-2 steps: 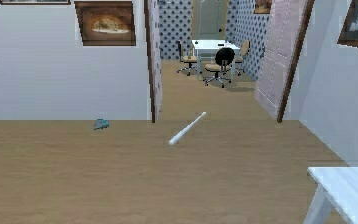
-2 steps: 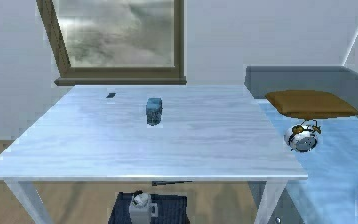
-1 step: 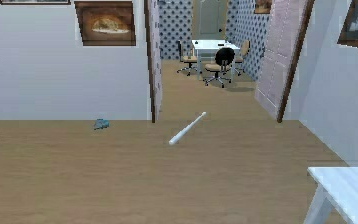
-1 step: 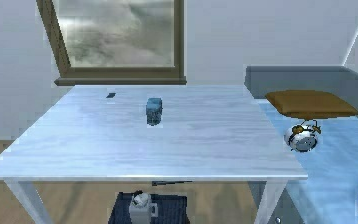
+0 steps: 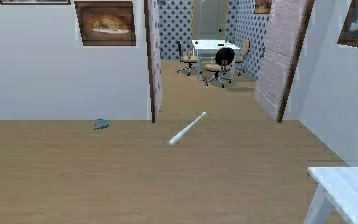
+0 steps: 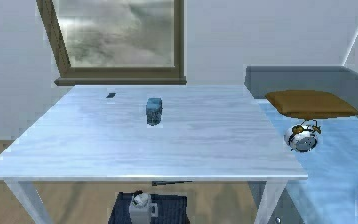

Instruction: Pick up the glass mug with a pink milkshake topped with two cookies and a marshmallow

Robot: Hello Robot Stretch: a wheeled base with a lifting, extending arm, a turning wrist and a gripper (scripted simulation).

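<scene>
The pick-up looks not yet done: nothing that reads as a pink milkshake mug hangs clear of a surface. In the arm side view a white table (image 6: 77,140) lies close by, and near its middle stands a small blue-grey upright thing (image 6: 154,109). It may be the mug, though its colour does not bear that out. A tiny dark object (image 6: 111,95) lies farther back to the left. Below the table's near edge sits a dark shape (image 6: 159,210) with a white mug on it. Still to do, by my judgement: confirm the target, reach, grasp and lift.
</scene>
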